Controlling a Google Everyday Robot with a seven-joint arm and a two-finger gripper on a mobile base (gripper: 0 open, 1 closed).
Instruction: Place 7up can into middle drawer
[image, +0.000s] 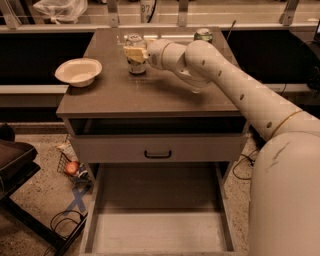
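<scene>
The 7up can (134, 40), silvery-white with a silver top, stands upright at the back middle of the cabinet top. My gripper (135, 53) reaches in from the right and is shut around the can's middle, its beige fingers (131, 52) covering the can's front. The can's base rests on the cabinet top. The middle drawer (155, 227) is pulled out at the bottom of the view. It is a wide grey box with low side walls and a bare floor, well below and in front of the can.
A white bowl (78, 71) sits on the left of the cabinet top (150, 95). A darker green can (203, 34) stands at the back right. A shut grey drawer front with a dark handle (157, 154) sits above the open drawer. Cables and clutter lie on the floor at left (72, 170).
</scene>
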